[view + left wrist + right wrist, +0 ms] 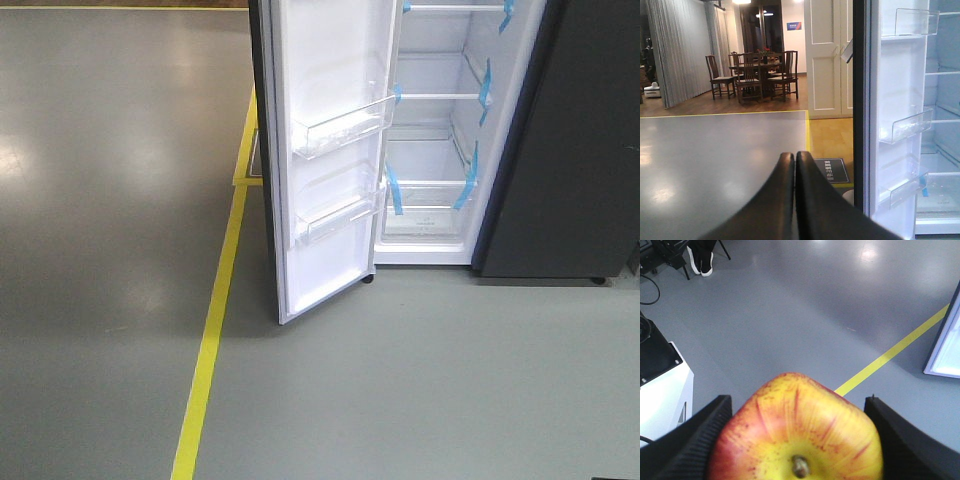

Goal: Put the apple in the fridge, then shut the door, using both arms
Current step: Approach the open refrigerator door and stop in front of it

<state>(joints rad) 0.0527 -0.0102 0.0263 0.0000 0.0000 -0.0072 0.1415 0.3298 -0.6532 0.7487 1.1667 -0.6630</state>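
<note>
Grey floor point(100, 200) with yellow line point(205, 370); fridge point(425, 252) open, door point(330, 60) swung wide. We log the apple point(800, 435) clamped at its widest flanks between the right gripper's point(797, 407) fingers, above the floor, outside the fridge. Left gripper point(795, 160) pressed closed, empty. We judge the apple light, firm, waxy-slick, bruisable: a moderate grip across the flanks suits.

A glossy grey floor point(100, 200) is crossed by a yellow line point(212, 340). A dark grey flat-sided cabinet point(570, 150) is seen at the right edge of the front view. In the left wrist view, a dark wooden dining table point(757, 65) ringed by chairs point(717, 75) is shown far off, with grey curtains point(680, 50) to its left, white panelled doors point(827, 55) to its right and a black lettered mat point(832, 170) nearer. In the right wrist view, a white box with a black top point(665, 385) and a pair of shoes point(701, 262) are seen.
</note>
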